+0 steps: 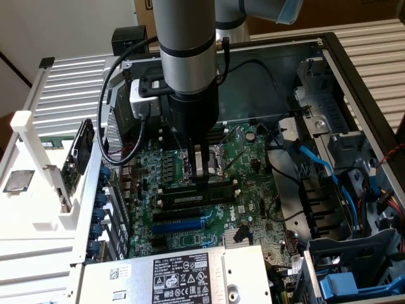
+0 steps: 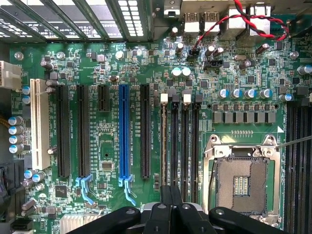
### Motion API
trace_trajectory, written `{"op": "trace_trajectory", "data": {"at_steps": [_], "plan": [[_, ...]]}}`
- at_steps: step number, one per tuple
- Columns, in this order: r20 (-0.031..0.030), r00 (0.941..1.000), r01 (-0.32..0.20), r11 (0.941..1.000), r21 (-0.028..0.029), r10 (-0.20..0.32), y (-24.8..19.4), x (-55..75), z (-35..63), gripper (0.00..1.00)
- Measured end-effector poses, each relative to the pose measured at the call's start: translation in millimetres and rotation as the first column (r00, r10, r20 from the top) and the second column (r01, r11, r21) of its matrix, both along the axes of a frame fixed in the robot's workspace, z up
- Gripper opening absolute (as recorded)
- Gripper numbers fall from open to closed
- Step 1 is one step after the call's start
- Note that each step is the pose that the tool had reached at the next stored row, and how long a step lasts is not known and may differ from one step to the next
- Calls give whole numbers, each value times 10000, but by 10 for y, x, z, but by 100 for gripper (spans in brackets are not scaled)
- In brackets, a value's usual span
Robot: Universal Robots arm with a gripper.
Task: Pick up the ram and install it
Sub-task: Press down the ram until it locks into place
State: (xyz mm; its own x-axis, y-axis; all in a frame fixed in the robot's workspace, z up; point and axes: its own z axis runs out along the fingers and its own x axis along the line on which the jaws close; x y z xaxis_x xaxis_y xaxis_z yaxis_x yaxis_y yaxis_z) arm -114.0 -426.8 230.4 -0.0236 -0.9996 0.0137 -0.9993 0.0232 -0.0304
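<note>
Thin, light and stiff yet brittle, by the look of the ram (image 1: 190, 199); best gripped along the long bare edges, clear of chips and contacts. Standing on edge in a black slot just beside the CPU socket (image 2: 242, 181), toward the blue slot (image 2: 124, 131). Gripper (image 1: 201, 176) pinched fully together, holding nothing, tips right over the ram; contact impossible to judge. Inside the open computer case (image 1: 354, 82), the motherboard (image 1: 250, 161); nothing in the CPU socket

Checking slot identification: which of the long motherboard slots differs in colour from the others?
The long blue plastic expansion slot; the long slots beside it are black, one white.
</note>
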Motion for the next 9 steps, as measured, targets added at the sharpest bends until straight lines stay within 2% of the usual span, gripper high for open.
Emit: {"op": "trace_trajectory", "data": {"at_steps": [9], "plan": [[-5,10000,0,10000,-2,0,0,1,-5,10]]}}
